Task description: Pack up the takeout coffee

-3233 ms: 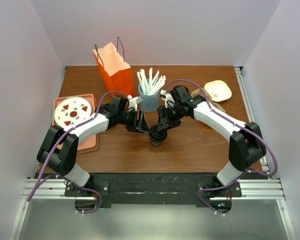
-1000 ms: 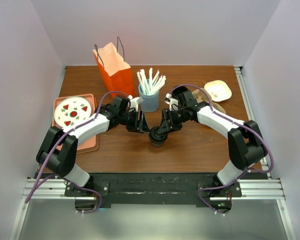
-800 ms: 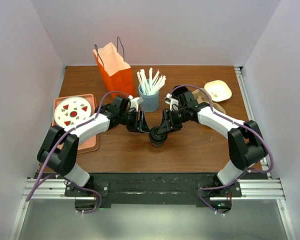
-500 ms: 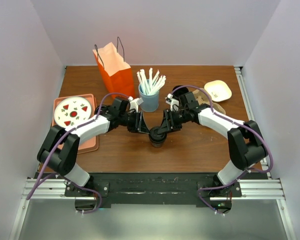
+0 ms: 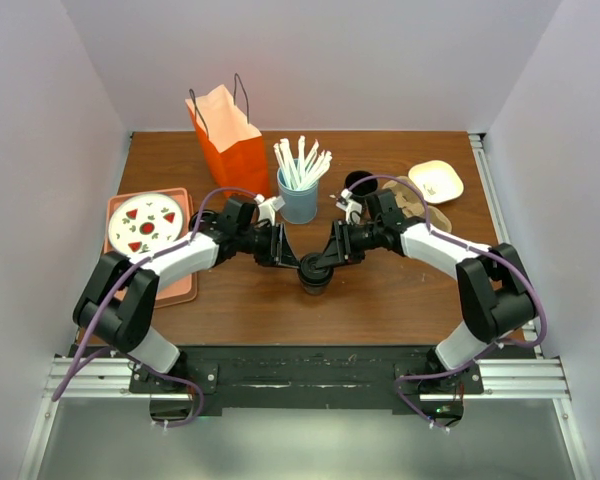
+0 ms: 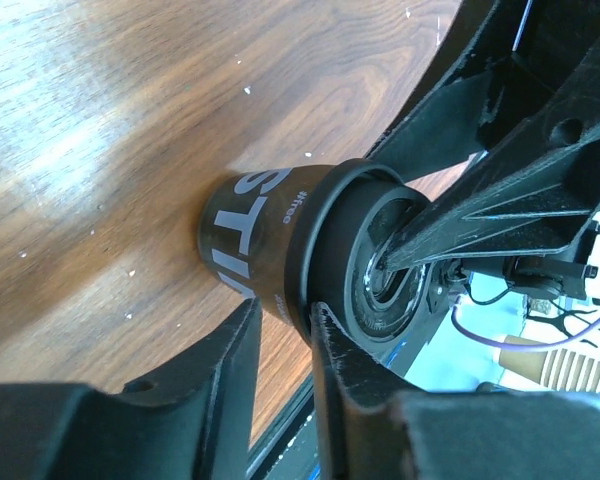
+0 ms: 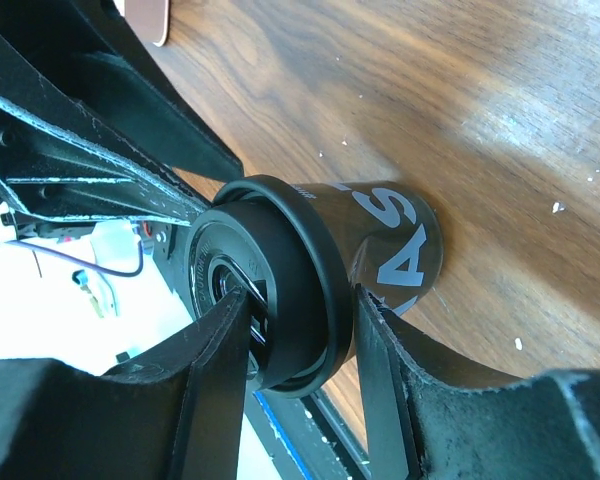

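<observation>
Standing upright at the table's [image 5: 400,295] front middle: takeout coffee [image 5: 314,274], axis vertical | right gripper [image 7: 302,330] clamped across its lid [image 7: 280,240] from the right | left gripper [image 6: 285,350] nearly closed at the rim opposite, grasp unclear

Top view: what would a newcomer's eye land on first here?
The two arms converge at the centre, the right tool pinching the lid rim of the coffee, the left tool slightly open at the opposite side. Behind it, the orange bag stands open at the back, left of centre, with the blue straw holder beside it.
</observation>
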Robot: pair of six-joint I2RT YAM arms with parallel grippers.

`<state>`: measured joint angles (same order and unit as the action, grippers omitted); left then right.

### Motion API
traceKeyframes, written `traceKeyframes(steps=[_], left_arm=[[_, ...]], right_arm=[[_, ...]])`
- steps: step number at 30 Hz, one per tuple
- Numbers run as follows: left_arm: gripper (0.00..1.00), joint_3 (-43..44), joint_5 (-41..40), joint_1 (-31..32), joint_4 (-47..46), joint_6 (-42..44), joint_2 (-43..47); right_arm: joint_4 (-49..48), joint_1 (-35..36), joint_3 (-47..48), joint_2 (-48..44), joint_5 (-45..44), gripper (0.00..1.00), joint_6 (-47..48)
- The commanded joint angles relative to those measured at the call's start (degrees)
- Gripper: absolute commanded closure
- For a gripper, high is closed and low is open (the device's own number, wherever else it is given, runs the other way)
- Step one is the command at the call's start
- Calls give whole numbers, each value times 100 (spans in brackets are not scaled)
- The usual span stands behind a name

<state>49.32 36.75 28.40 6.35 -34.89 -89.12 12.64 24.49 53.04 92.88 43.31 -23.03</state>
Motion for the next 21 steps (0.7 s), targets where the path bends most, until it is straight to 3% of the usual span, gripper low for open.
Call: traceKeyframes(steps=[1,9,15,21], left_arm=[[61,209,-326,86,709,97,0],[51,61,-406,86,1211,-245,588],[50,-353,-265,86,711,-703,1011],[48,-221,-221,86,604,-721,1072]], right_arm=[[353,196,-426,319,-1017,62,281],[282,188,-610,125,-1193,64,53],[28,205,-794,-164,-1281,64,-351],[-104,214,-865,-323,-1272,64,-527]])
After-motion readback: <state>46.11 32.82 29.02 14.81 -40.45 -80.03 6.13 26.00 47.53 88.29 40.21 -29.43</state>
